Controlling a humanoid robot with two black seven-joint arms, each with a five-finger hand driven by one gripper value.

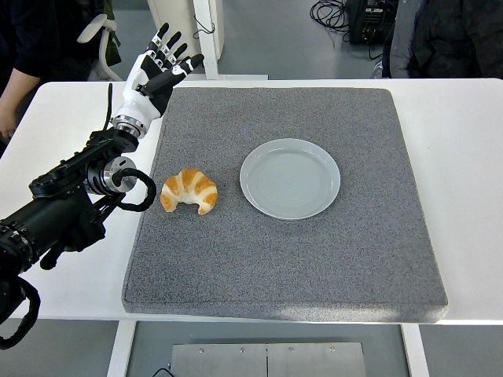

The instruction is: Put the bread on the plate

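Bread (189, 191), a croissant, is seen on the grey mat (283, 267), just beside the left side of the pale plate (290, 178) and not touching it. The left hand (155, 75) is raised over the far left corner of the mat, its fingers (174, 49) spread apart and nothing held.

A big gray mat (314, 259) lies flat on the white table (464, 157) and covers most of it. Behind the table the floor is gray. A person's arm in a dark sleeve (27, 47) shows at the top left. Black cables (330, 12) lie on the floor at the top.
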